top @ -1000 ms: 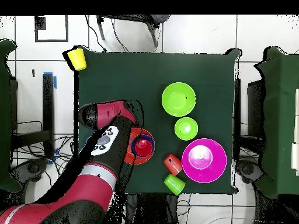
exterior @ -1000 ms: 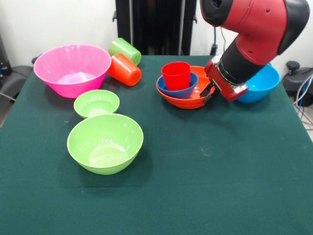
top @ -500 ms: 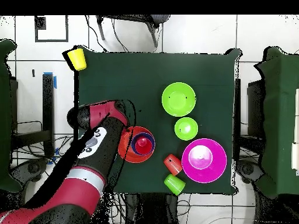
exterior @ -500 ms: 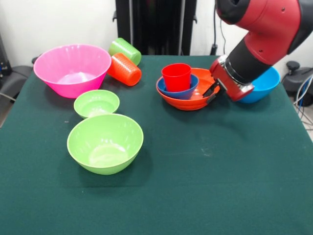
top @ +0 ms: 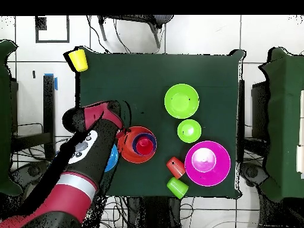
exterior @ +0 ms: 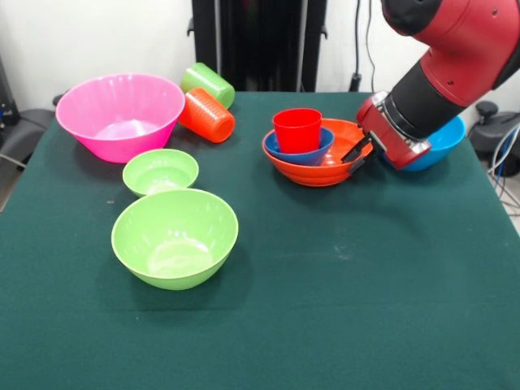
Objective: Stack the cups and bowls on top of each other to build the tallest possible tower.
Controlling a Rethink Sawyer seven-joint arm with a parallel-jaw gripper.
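Beside the hand [exterior: 358, 153], on its left side, the wide orange bowl [exterior: 321, 169] is met at the rim by the black fingertips, and the small dark blue bowl [exterior: 299, 149] with the red cup [exterior: 296, 128] is carried inside it. Whether the rim is clamped or merely touched cannot be told from either view. A sideways drag of that rim is judged the main risk: the base could be tipped and the cup toppled out. The red arm [top: 89, 139] is angled down over the large blue bowl [exterior: 439, 142] just behind the hand, which might be knocked. Well beyond the stack, the remaining bowls and cups are left unstacked on the bench [exterior: 325, 284].
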